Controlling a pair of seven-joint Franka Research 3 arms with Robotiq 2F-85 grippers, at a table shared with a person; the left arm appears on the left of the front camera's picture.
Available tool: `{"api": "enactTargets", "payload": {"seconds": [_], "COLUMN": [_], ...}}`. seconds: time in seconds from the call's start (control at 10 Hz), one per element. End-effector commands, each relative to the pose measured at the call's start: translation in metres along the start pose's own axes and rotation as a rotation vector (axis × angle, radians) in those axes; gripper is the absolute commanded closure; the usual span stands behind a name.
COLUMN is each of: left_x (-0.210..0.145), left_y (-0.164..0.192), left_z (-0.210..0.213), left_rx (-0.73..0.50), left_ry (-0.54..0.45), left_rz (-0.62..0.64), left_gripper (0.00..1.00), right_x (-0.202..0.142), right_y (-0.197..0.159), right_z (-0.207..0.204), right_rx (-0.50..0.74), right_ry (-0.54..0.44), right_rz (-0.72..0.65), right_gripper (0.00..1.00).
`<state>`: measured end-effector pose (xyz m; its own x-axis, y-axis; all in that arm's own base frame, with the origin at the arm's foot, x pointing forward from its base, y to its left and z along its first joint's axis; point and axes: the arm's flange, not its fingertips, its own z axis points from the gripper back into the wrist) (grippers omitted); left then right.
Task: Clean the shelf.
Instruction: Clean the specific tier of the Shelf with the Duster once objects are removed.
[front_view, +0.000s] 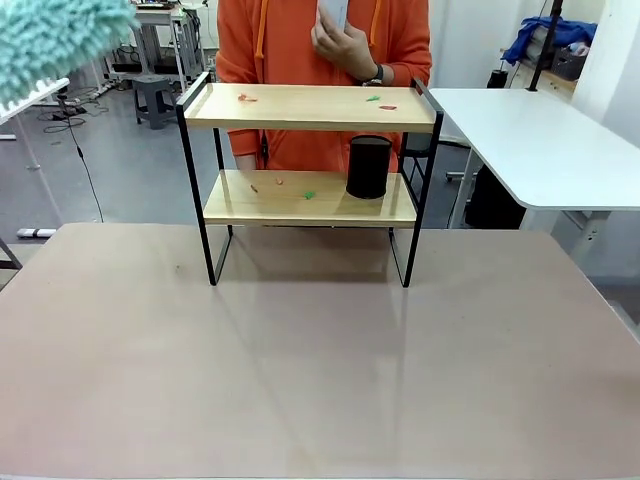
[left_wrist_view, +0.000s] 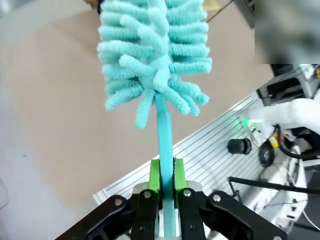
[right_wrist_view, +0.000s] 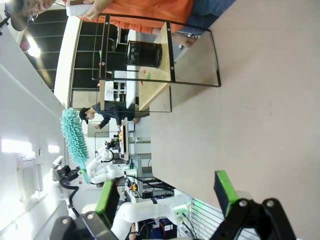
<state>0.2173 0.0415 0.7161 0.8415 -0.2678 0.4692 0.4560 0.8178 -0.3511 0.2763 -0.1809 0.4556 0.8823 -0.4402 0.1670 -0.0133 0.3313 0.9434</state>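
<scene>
Pale brown tabletop (front_view: 320, 380) fills the near ground of the front view, and the shelf (front_view: 310, 107) stands upright on its thin black legs at the twelve o'clock edge. Small red and green scraps (front_view: 245, 97) lie scattered on both wooden boards, and a black mesh cup (front_view: 369, 167) stands on the lower board toward three o'clock. Just behind the rack, a person in an orange hoodie (front_view: 270, 40) holds a hand (front_view: 345, 40) at chest height. At ten o'clock, in the top corner, hangs a fluffy teal duster (front_view: 50, 40). The left gripper (left_wrist_view: 167, 172) has its green pads clamped on the duster's thin teal handle, the head pointing to twelve o'clock in the wrist view. The right gripper (right_wrist_view: 167, 197) has its fingers spread wide with nothing between them, well apart from the shelf, which lies sideways toward twelve o'clock in its view.
</scene>
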Motion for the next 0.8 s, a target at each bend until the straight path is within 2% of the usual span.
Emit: {"api": "enactTargets", "payload": {"seconds": [0.0,0.1,0.2,0.3,0.4,0.5,0.7], "left_x": [0.055,0.086,0.119,0.143,0.149,0.122,0.122], "left_y": [-0.006,-0.015,-0.02,-0.02,-0.028,-0.027,-0.027], "left_z": [-0.01,-0.024,-0.045,-0.061,-0.064,-0.065,-0.065], "left_rx": [0.072,0.129,0.133,0.127,0.061,0.118,0.118], "left_ry": [0.109,0.122,0.151,0.133,0.067,0.131,0.131], "left_rz": [0.013,0.023,0.032,0.05,0.044,0.011,0.011], "left_gripper": [0.88,0.88,0.88,0.88,0.88,0.88,0.88], "right_x": [0.002,0.002,0.002,0.002,0.002,0.002,0.002], "right_y": [0.001,0.001,0.001,0.001,0.001,0.001,0.001], "right_z": [0.0,0.0,0.0,0.0,0.0,0.0,0.0], "right_rx": [0.02,0.02,0.02,0.02,0.02,0.02,0.02], "right_ry": [-0.011,-0.011,-0.011,-0.011,-0.011,-0.011,-0.011], "right_rz": [0.025,0.025,0.025,0.025,0.025,0.025,0.025], "right_gripper": [0.0,0.0,0.0,0.0,0.0,0.0,0.0]}}
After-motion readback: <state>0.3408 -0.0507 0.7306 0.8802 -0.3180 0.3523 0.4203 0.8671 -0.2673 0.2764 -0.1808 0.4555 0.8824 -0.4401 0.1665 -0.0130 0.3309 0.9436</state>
